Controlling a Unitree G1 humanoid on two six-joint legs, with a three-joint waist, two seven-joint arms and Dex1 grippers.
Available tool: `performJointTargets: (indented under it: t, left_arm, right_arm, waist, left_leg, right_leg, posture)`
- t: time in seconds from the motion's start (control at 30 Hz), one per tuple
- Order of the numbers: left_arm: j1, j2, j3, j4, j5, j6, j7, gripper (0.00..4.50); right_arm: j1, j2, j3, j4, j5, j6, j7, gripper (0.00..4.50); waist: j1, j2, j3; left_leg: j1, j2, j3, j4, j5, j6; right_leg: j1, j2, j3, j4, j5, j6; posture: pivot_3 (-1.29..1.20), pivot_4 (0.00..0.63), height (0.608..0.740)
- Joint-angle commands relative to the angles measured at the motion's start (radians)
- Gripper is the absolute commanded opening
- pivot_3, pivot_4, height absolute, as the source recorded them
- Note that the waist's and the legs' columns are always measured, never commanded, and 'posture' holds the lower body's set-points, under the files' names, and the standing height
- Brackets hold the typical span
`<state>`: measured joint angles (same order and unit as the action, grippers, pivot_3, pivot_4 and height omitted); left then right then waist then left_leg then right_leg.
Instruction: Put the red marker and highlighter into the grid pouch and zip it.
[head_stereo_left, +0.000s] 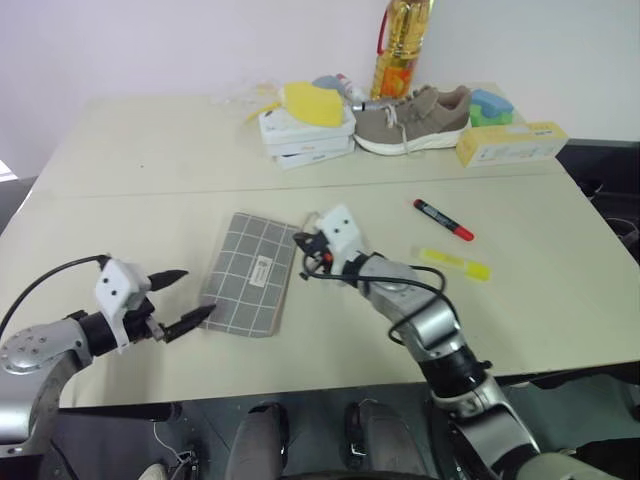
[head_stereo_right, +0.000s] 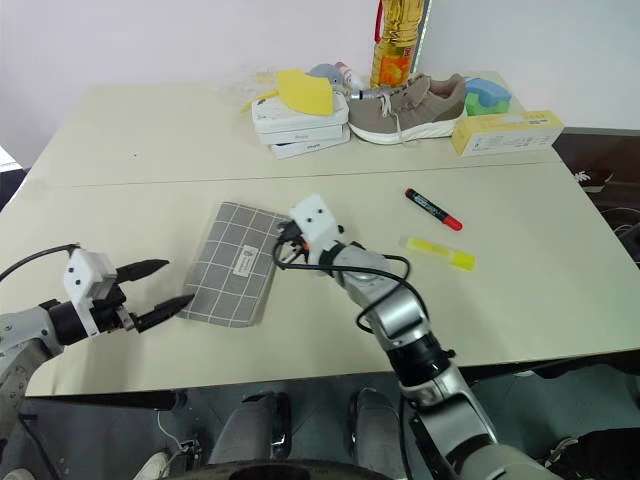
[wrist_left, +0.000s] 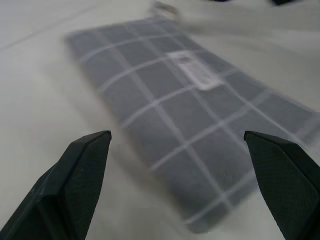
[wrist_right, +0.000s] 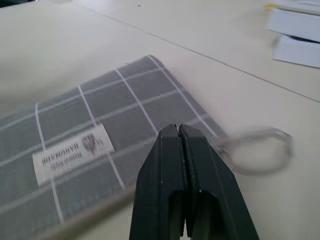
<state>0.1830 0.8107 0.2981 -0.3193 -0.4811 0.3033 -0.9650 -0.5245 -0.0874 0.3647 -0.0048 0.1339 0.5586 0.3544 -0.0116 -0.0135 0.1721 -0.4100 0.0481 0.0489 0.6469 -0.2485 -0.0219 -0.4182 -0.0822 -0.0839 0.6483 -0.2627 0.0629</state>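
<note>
The grid pouch (head_stereo_left: 250, 274) lies flat in the middle of the tabletop (head_stereo_left: 150, 160). The left hand (head_stereo_left: 180, 298) is spread wide by its lower left corner. The right hand (wrist_right: 180, 131) is pressed together over its zipper end. The red marker (head_stereo_left: 443, 220) and highlighter (head_stereo_left: 456, 264) lie to the right.

Grid pouch, red marker and highlighter on the cream table

The grid pouch (head_stereo_left: 252, 272) lies flat near the table's middle, grey with white grid lines and a small white label at its centre; its cord loop (wrist_right: 260, 150) trails off one end onto the tabletop. The red marker (head_stereo_left: 443, 220), black-barrelled with red ends, lies at about two o'clock from the pouch, well apart. The highlighter (head_stereo_left: 456, 264), bright yellow, lies at about three o'clock, near the marker.
</note>
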Motion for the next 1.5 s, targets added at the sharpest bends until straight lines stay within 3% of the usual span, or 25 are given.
performJointTargets:
  t: [0.03,0.1,0.27,0.37,0.47,0.67,0.8,1.17,1.43,1.5]
  left_arm:
    - [-0.005,0.035,-0.046,-0.126,0.021,0.014,-0.009,4.50]
    - [0.002,0.042,-0.060,-0.149,0.045,-0.005,-0.012,4.50]
    - [0.058,-0.020,-0.109,-0.144,0.266,-0.268,0.073,4.50]
    - [0.179,-0.037,-0.116,-0.142,0.320,-0.402,0.053,4.50]
    - [0.238,-0.042,-0.109,-0.154,0.308,-0.429,0.048,4.50]
    - [0.213,-0.034,-0.144,-0.095,0.437,-0.512,0.097,4.50]
    - [0.179,-0.052,-0.170,-0.084,0.491,-0.525,0.140,4.50]
    - [0.147,-0.125,-0.336,-0.076,0.802,-0.474,0.320,4.50]
    - [0.150,-0.148,-0.345,-0.088,0.907,-0.392,0.400,4.50]
    - [0.150,-0.149,-0.342,-0.090,0.907,-0.380,0.412,3.98]
  right_arm:
    - [-0.050,0.045,0.003,0.099,-0.042,0.076,-0.044,0.05]
    - [-0.057,0.061,-0.010,0.125,-0.044,0.107,-0.055,0.05]
    - [-0.027,0.103,-0.077,0.113,-0.004,0.169,-0.062,0.05]
    - [-0.021,0.112,-0.090,0.104,0.002,0.185,-0.059,0.05]
    - [-0.017,0.112,-0.084,0.102,-0.003,0.188,-0.051,0.05]
    - [-0.015,0.126,-0.062,0.119,-0.012,0.173,-0.037,0.05]
    - [-0.016,0.128,-0.059,0.120,-0.014,0.171,-0.032,0.05]
    - [-0.008,0.136,-0.059,0.105,-0.023,0.157,-0.033,0.05]
    - [-0.007,0.138,-0.056,0.105,-0.025,0.149,-0.028,0.05]
    - [-0.007,0.138,-0.056,0.106,-0.025,0.150,-0.028,0.00]
  waist:
    - [-0.001,0.000,0.000]
    - [-0.002,0.000,0.000]
    - [-0.006,0.001,-0.001]
    - [-0.009,0.000,-0.001]
    - [-0.005,0.001,-0.001]
    - [-0.004,0.001,-0.001]
    - [-0.008,0.001,-0.001]
    - [-0.002,0.006,-0.004]
    - [-0.002,0.011,-0.008]
    - [-0.002,0.011,-0.008]
  left_leg:
    - [0.000,0.000,0.000,0.000,0.000,0.000]
    - [-0.001,0.000,0.001,0.000,0.000,0.000]
    - [0.000,0.001,0.003,-0.001,0.000,0.000]
    - [0.000,0.001,0.003,-0.001,0.000,0.000]
    - [-0.001,0.002,0.004,-0.002,0.000,0.000]
    - [0.000,0.002,0.004,0.000,0.000,0.000]
    - [-0.001,0.002,0.005,-0.001,0.000,0.000]
    - [0.000,0.002,0.006,-0.001,0.000,0.000]
    - [0.001,0.002,0.005,-0.001,0.000,0.000]
    - [0.001,0.003,0.005,-0.001,0.000,0.000]
  right_leg:
    - [0.000,0.000,0.000,0.000,0.000,0.000]
    - [-0.001,0.000,0.001,0.000,0.000,0.000]
    - [-0.002,0.001,0.002,0.001,0.001,-0.001]
    - [-0.003,0.000,0.002,0.001,0.001,-0.001]
    - [-0.005,0.000,0.003,0.001,0.001,-0.001]
    - [-0.005,0.001,0.003,0.001,0.000,-0.005]
    - [-0.005,0.002,0.003,0.001,0.002,-0.002]
    - [-0.004,0.001,0.003,0.001,0.002,-0.002]
    - [-0.003,0.001,0.003,0.001,0.002,-0.002]
    - [-0.003,0.002,0.003,0.001,0.002,-0.002]
  posture:
    - [0.00,0.150,0.740]
    - [0.00,0.150,0.740]
    - [0.00,0.150,0.740]
    - [0.00,0.150,0.740]
    - [0.00,0.150,0.740]
    - [0.00,0.150,0.740]
    - [0.00,0.150,0.740]
    - [0.00,0.150,0.740]
    - [0.00,0.150,0.740]
    - [0.00,0.150,0.740]
